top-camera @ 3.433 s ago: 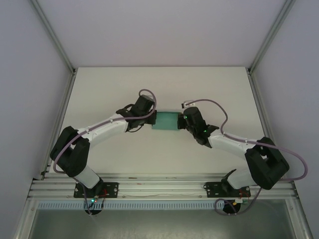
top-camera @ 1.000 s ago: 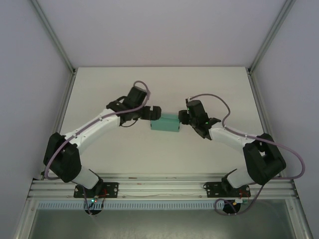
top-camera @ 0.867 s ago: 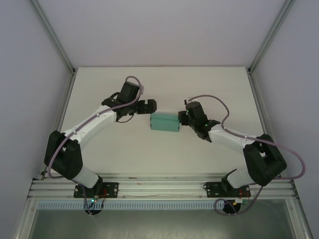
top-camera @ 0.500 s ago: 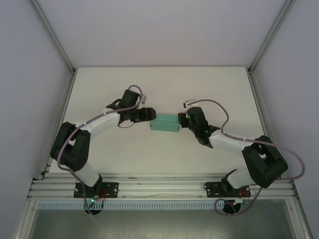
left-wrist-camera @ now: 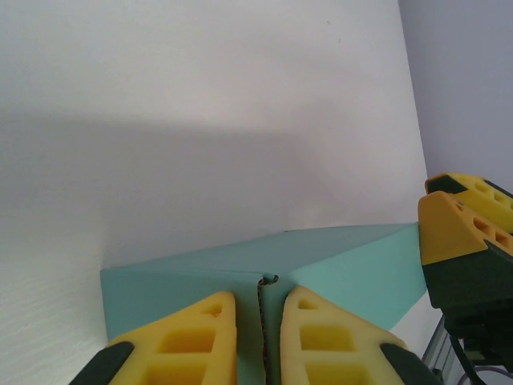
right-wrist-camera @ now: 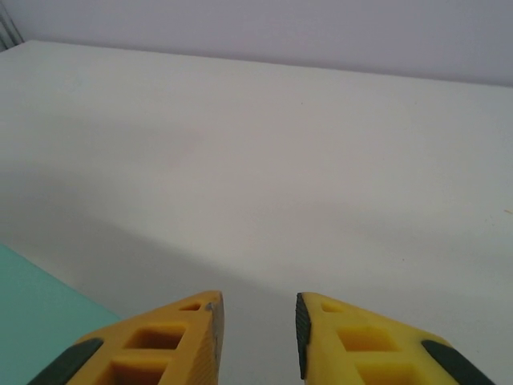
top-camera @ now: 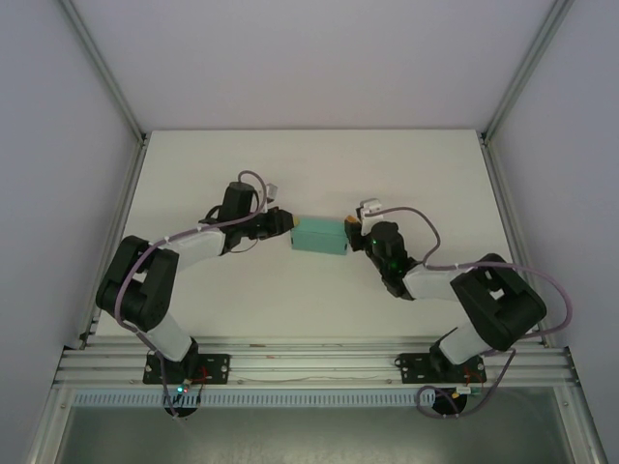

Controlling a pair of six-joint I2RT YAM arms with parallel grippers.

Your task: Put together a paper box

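Top external view: small teal rectangular card box (top-camera: 319, 237) lies between both grippers; left gripper (left-wrist-camera: 258, 295) fingers near-together at its seam, grip unclear; right gripper (right-wrist-camera: 256, 298) fingers slightly apart over bare table.

Left wrist view: paper box (left-wrist-camera: 345, 261) cut off by bottom edge, near face partly behind left gripper (left-wrist-camera: 258, 293) fingers; pinch on seam undecidable. Right wrist view: box cropped at lower-left corner.
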